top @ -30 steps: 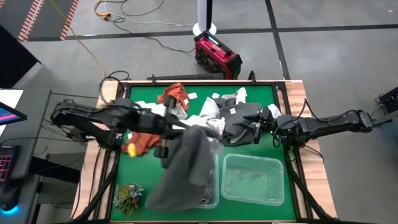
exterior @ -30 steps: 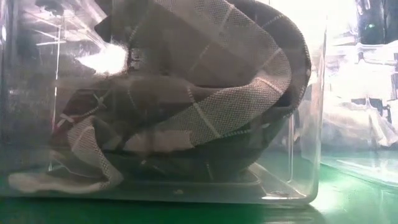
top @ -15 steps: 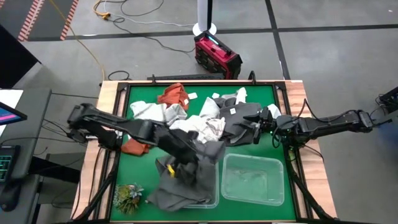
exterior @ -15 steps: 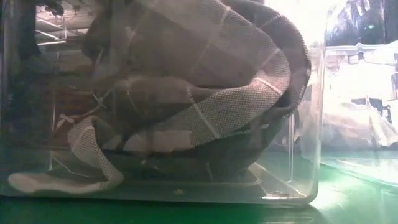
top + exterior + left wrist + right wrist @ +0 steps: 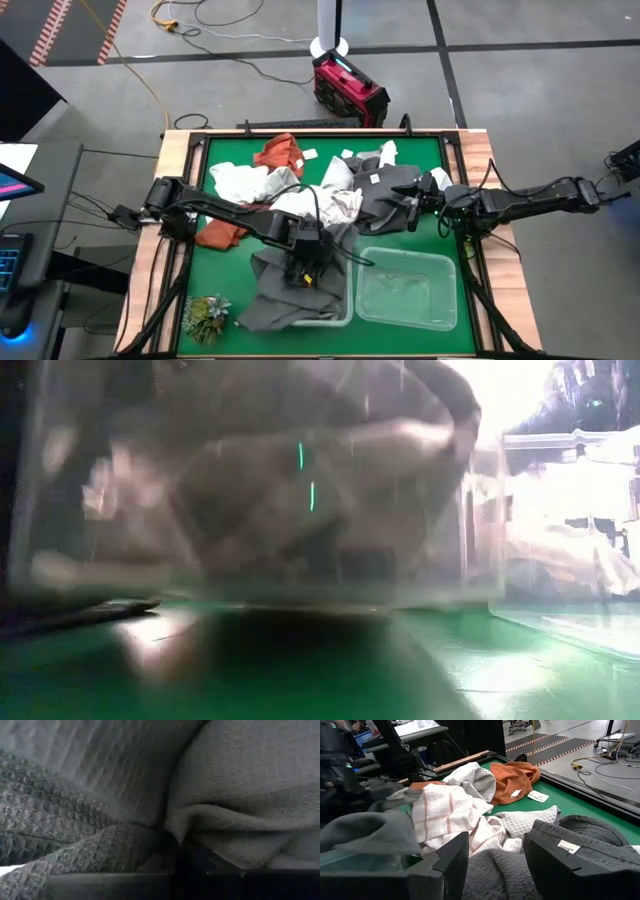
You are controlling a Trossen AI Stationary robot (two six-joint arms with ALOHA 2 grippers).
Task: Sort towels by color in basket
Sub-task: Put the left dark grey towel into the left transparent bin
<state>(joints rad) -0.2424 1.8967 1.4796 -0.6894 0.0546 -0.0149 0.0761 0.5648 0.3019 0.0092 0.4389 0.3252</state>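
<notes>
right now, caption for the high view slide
Left gripper pressing a dark grey towel into the left clear plastic bin; right gripper open over the towel pile.

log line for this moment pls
left gripper: shut on dark grey towel, lowered into left bin | right gripper: open over towel pile, waiting

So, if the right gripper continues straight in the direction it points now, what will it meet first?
Probably the dark grey towel lying just below and ahead of the open right gripper. Beyond it lies the white towel with rust stripes. Depth is hard to judge, so the fingers may pass just over the grey one.
</notes>
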